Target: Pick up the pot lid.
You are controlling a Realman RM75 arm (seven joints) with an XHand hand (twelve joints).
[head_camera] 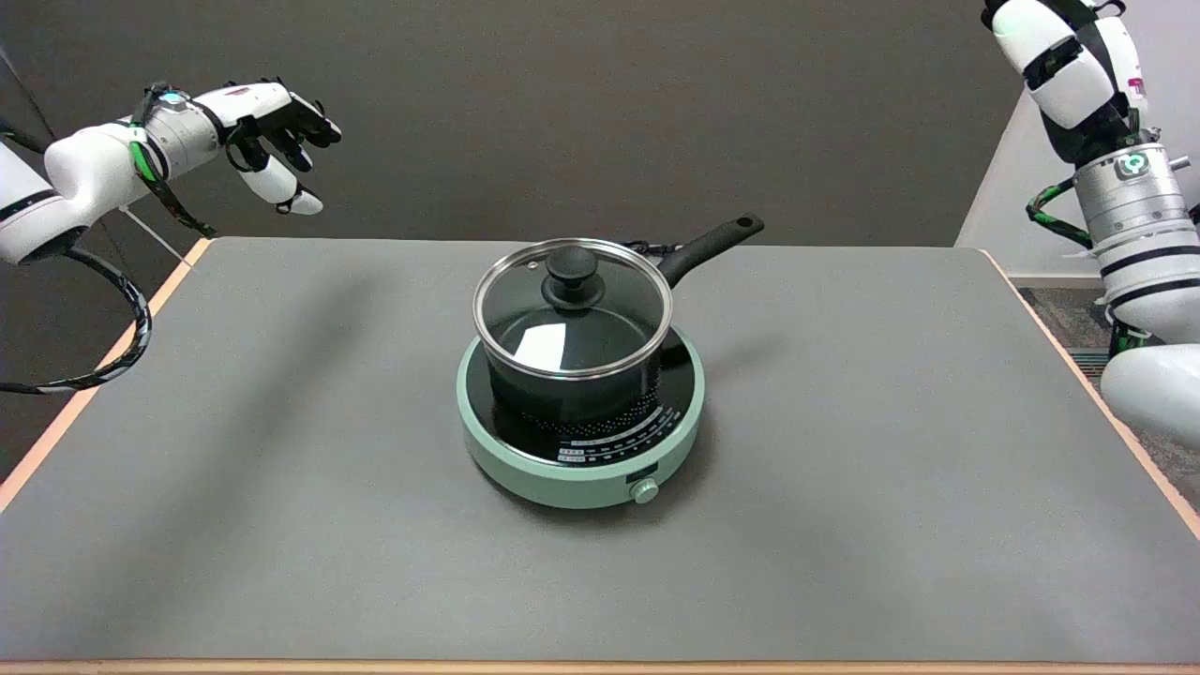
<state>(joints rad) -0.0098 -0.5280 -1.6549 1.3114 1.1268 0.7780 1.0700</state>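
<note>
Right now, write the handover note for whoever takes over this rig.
Right hand: only partly in view, raised at the upper right.
Lid: glass, black knob, sitting on the pot.
Pot: on the green hotplate mid-table, handle pointing to the far right.
Done: nothing yet.
Left: reach in, grip the knob, lift the lid.

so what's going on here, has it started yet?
Not really. The glass pot lid still sits on the black pot, which stands on the green cooktop mid-table. Nothing touches it. The right arm shows at the right edge, and its robot hand is partly in view at the top right. The idle left robot hand hangs at upper left.
</note>
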